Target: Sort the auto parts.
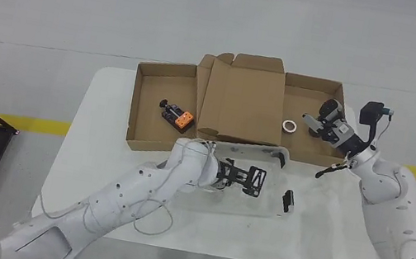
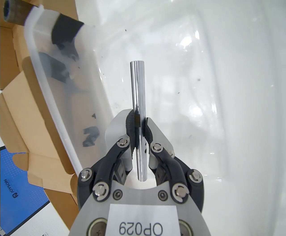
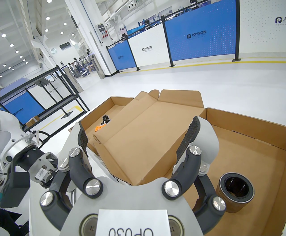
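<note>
Left gripper (image 2: pixel 140 128) pinches a polished steel rod (image 2: pixel 138 89) over the clear plastic tray (image 2: pixel 50 105); right gripper (image 3: pixel 139 127) hangs spread above a brown cardboard box (image 3: pixel 245 129). Lifting clear of the tray's rim looks wise before carrying.

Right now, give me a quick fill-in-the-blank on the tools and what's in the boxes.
1. The left tool grips a metal rod; the right tool has its jaws ____.
2. The cylindrical bearing lies in a ____ box.
3. The small part in the other compartment is black and ____.
Missing words: open; cardboard; orange.
</note>
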Action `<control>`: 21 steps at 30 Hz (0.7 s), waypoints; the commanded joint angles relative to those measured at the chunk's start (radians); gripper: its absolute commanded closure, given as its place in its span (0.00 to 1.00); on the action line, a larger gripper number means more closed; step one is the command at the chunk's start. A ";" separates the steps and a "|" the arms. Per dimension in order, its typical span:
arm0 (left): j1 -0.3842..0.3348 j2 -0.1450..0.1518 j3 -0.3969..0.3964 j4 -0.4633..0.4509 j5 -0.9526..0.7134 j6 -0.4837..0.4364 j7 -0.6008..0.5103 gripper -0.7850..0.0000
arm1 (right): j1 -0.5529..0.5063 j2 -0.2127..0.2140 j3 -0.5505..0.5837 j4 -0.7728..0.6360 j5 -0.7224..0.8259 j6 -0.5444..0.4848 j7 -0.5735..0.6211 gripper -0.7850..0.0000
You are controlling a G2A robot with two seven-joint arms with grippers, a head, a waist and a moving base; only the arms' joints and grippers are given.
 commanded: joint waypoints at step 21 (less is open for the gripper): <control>0.273 0.127 -0.443 -0.348 0.177 0.051 0.017 1.00 | 0.000 0.000 0.000 0.000 0.000 0.000 0.000 0.00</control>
